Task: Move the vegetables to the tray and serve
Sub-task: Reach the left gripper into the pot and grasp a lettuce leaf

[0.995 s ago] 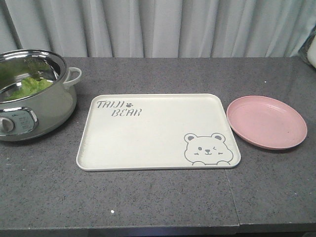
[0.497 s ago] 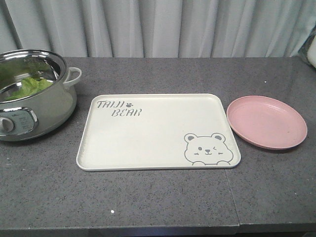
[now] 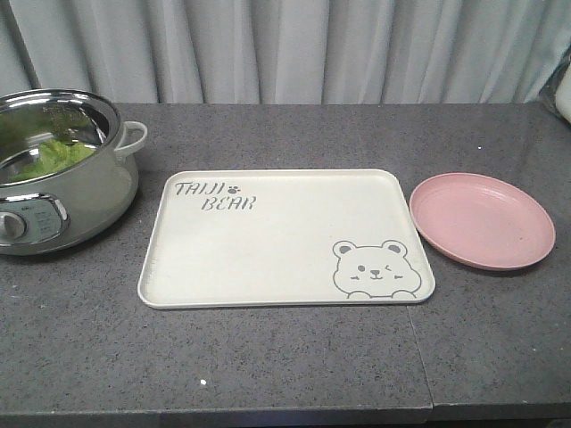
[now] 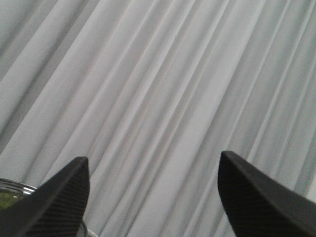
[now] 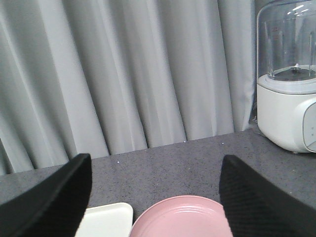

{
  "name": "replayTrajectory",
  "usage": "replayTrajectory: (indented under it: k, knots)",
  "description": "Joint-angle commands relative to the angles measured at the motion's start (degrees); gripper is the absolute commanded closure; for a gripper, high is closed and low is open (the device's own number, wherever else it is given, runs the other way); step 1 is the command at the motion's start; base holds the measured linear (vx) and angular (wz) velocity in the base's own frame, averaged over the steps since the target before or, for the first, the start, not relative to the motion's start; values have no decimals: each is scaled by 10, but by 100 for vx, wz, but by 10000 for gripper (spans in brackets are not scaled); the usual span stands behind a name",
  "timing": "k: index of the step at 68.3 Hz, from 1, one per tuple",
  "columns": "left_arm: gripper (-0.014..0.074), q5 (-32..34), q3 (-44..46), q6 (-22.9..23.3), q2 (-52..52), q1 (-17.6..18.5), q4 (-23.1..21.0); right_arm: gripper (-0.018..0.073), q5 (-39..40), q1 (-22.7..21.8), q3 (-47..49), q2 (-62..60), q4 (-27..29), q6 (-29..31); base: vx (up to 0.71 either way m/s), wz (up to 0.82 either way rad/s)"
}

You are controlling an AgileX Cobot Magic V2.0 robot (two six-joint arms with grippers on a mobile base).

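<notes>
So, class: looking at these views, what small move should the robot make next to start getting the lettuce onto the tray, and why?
Probably tilt the left end effector down toward the pot. The lettuce lies inside it on that arm's side, the tray holds nothing, and the open end effector faces the curtain.

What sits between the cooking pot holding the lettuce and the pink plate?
The cream tray lies between the pot and the pink plate; the front-facing view shows it.
</notes>
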State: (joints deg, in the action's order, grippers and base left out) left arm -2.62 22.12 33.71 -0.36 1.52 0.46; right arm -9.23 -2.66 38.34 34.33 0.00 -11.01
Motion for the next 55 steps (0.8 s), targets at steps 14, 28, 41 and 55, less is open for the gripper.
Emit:
replayTrajectory:
  k: [14,28,41,55]
  knots:
    - [62,-103,205,-113,175,0,73,74,22,-2,19,5,-3,9,0,0]
    - [62,-240,414,-187,373,0,133,56,-11,-2,19,5,0,9,0,0]
    - [62,-381,611,-255,582,0,137,54,-52,-2,48,9,0,32,0,0]
    - [62,-502,828,-274,815,0,137,54,-103,-2,64,12,7,60,0,0]
